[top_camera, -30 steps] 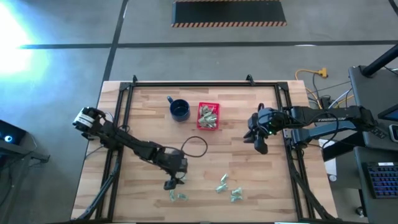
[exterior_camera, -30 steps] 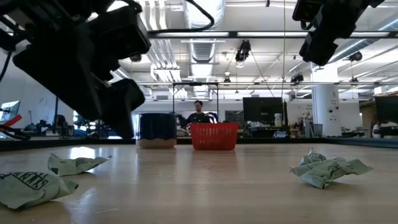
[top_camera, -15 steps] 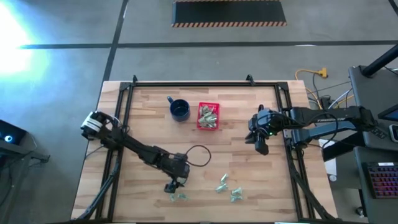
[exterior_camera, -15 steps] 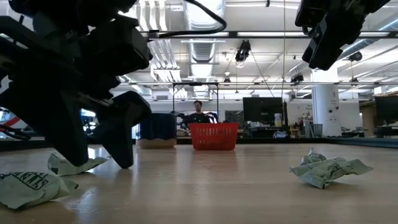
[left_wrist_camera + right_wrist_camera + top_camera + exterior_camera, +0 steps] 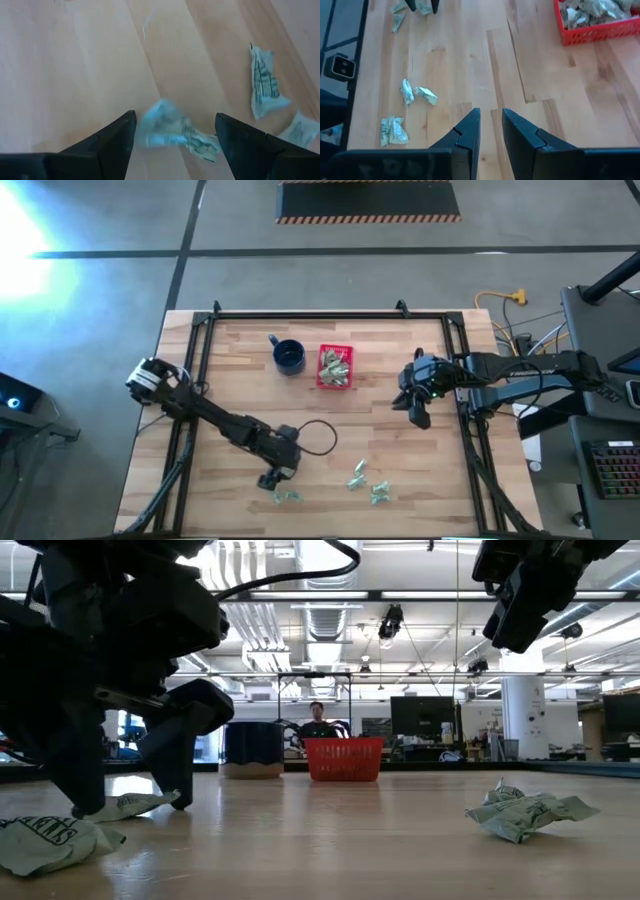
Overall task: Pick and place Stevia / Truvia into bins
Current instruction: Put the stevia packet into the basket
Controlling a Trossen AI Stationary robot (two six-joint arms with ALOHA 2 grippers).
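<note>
Straddling a crumpled sachet [image 5: 175, 134] near the front edge of the bench [image 5: 230, 360], my left gripper [image 5: 272, 479] stood with its jaws wide, one finger either side of the paper and nothing yet held; a second sachet [image 5: 45, 840] lay just beside it, nearer the front edge; my right gripper [image 5: 418, 412] hung above the right side of the bench, well apart from any sachet, its jaws narrow with only a slim gap between them and empty. A loose cluster of sachets [image 5: 366, 483] waited further along the front edge; the red basket [image 5: 335, 367], already holding a good many, sat toward the back edge beside a blue mug [image 5: 289, 357]. By my reckoning the step in hand was the pick itself; the next move called for closing on the sachet without pushing it flat against the wood, lifting clear, then carrying it back across the bench to release over the basket and not the mug.
</note>
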